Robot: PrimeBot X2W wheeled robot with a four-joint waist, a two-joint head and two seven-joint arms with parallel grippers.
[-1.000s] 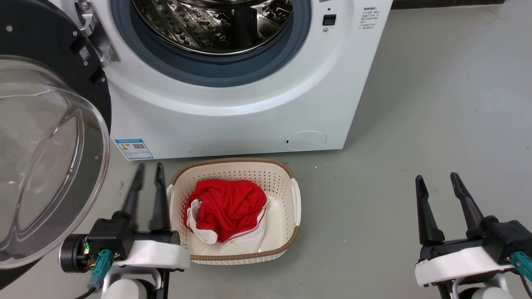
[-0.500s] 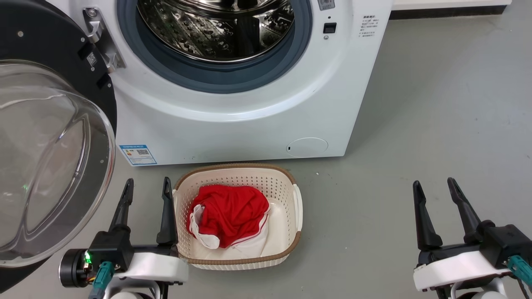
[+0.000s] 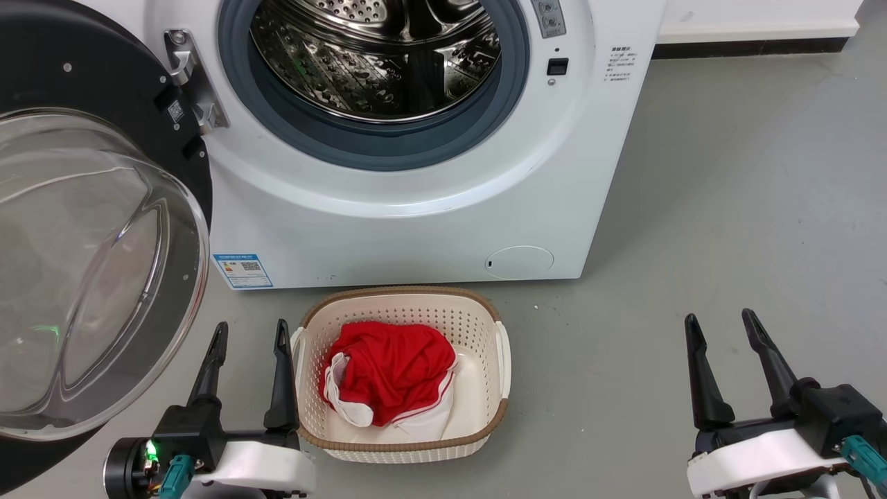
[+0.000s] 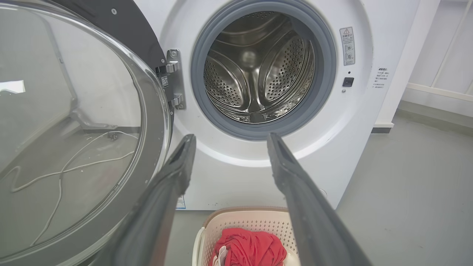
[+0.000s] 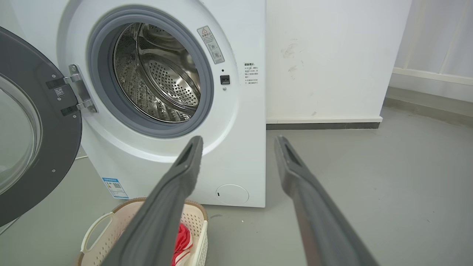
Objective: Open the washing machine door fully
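The washing machine door hangs swung out to the left of the white washing machine. Its glass bowl bulges toward the robot and the steel drum is laid bare. From here it looks about as open as the hinge allows, so the job seems done or nearly so.

The left end effector sits low between the door and the laundry basket, fingers spread and gripping nothing. A second ago they were partly closed, so they have opened out. The right end effector is likewise spread and empty over the floor. Meanwhile the head camera has tipped up; the door has not shifted against the machine.
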